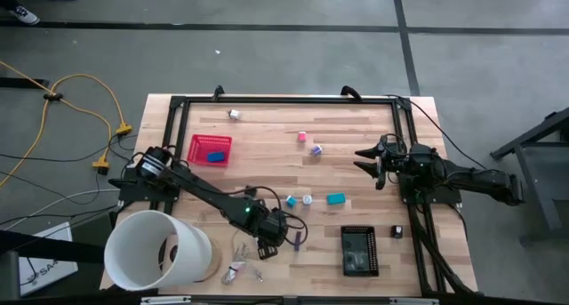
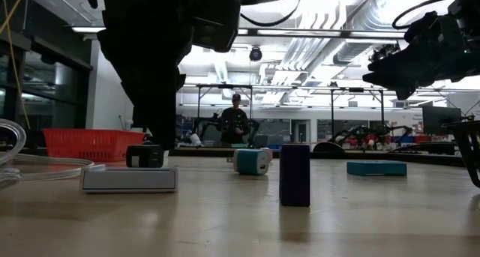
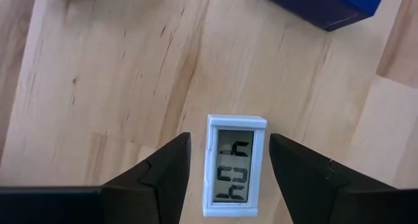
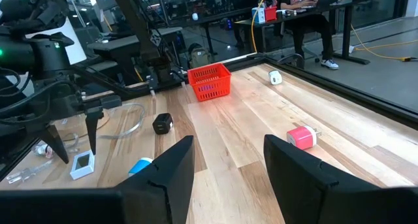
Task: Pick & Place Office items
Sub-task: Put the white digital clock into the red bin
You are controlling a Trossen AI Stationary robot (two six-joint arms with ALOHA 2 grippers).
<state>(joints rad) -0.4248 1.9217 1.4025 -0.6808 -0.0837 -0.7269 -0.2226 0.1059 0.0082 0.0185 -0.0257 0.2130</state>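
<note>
A small white block with a grey number display (image 3: 234,168) lies flat on the wood near the table's front. My left gripper (image 3: 228,136) points steeply down over it, open, one finger on each side with a gap showing at both. The same block (image 4: 83,163) shows in the right wrist view under those fingers. A purple block (image 2: 294,174) stands upright just to the right. Other office items lie scattered: a teal block (image 1: 335,198), a blue piece (image 1: 291,201), a pink piece (image 1: 302,137). My right gripper (image 1: 366,158) waits open and level at the right side.
A big white tub (image 1: 156,250) lies at the front left beside a pale wire loop (image 1: 240,269). A red basket (image 1: 211,149) with a blue piece stands at the back left. A black tray (image 1: 359,250) sits front right. A person stands in the room beyond (image 2: 236,122).
</note>
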